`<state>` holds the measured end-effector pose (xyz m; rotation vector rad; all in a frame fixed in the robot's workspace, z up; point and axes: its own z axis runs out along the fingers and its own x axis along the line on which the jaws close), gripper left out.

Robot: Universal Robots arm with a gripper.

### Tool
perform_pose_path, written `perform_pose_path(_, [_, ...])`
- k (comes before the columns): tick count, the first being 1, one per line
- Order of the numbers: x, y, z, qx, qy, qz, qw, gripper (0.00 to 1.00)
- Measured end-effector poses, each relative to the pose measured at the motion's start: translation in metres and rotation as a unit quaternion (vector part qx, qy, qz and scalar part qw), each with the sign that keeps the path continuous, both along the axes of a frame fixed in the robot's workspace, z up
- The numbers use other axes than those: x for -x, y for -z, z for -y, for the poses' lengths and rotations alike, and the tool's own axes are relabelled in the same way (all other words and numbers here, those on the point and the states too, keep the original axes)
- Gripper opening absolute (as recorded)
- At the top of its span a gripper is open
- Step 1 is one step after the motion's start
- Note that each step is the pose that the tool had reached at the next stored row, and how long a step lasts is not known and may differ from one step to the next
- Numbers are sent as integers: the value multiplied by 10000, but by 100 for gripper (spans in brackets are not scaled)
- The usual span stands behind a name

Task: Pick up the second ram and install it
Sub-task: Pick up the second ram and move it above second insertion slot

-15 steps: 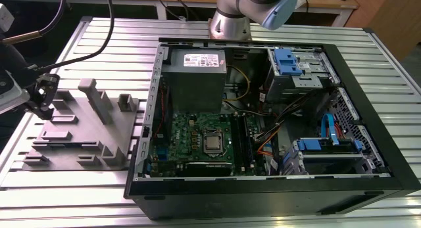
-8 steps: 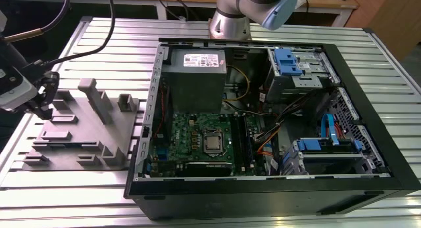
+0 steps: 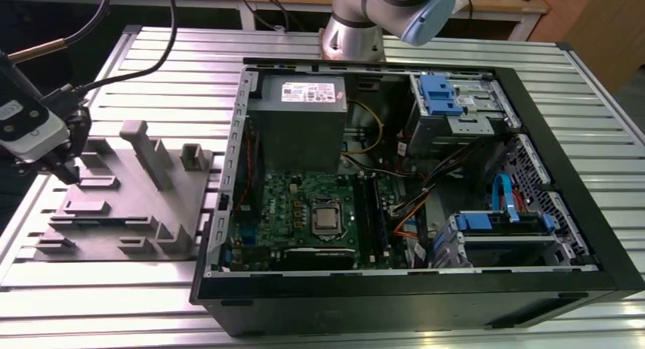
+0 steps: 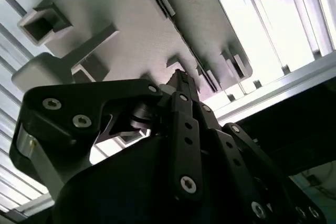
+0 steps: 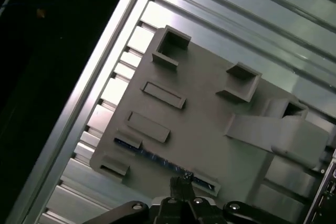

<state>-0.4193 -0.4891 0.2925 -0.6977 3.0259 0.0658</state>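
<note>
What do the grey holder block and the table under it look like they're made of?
The grey holder block looks like matte plastic, moulded or perhaps printed: dull, even grey with no glints. The table is probably bare aluminium: ribbed slats with bright, streaky reflections.

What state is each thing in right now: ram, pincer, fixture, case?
ram: seated in a fixture slot, not lifted.
pincer: above the ram, over the fixture's edge.
fixture: its other pockets in the first wrist view are empty.
case: on its side, panel off, inside exposed.
CPU socket: uncovered, no cooler.
</note>
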Motion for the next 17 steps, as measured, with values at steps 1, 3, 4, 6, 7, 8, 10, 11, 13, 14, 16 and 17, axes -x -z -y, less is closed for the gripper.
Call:
perform_pose_path(1, [0, 2, 0, 2, -89, 0, 10000, 7])
perform_pose_path(3, [0, 7, 0, 6, -256, 0, 9997, 7])
perform_pose_path(4, [0, 11, 0, 12, -428, -1, 9991, 7])
perform_pose_path(6, [0, 15, 0, 15, -607, 0, 9982, 7])
perform_pose_path(7, [0, 17, 0, 17, -706, -1, 9975, 7])
perform_pose_path(8, [0, 19, 0, 19, -795, 0, 9968, 7])
perform_pose_path(10, [0, 23, 0, 21, -974, 0, 9952, 7])
perform_pose_path(11, [0, 26, 0, 23, -1063, 0, 9943, 7])
perform_pose_path(13, [0, 30, 0, 25, -1242, 0, 9923, 7])
perform_pose_path(14, [0, 32, 0, 27, -1337, 0, 9910, 7])
perform_pose_path(16, [0, 36, 0, 28, -1515, 0, 9885, 7])
perform_pose_path(17, [0, 38, 0, 28, -1606, 1, 9870, 7])
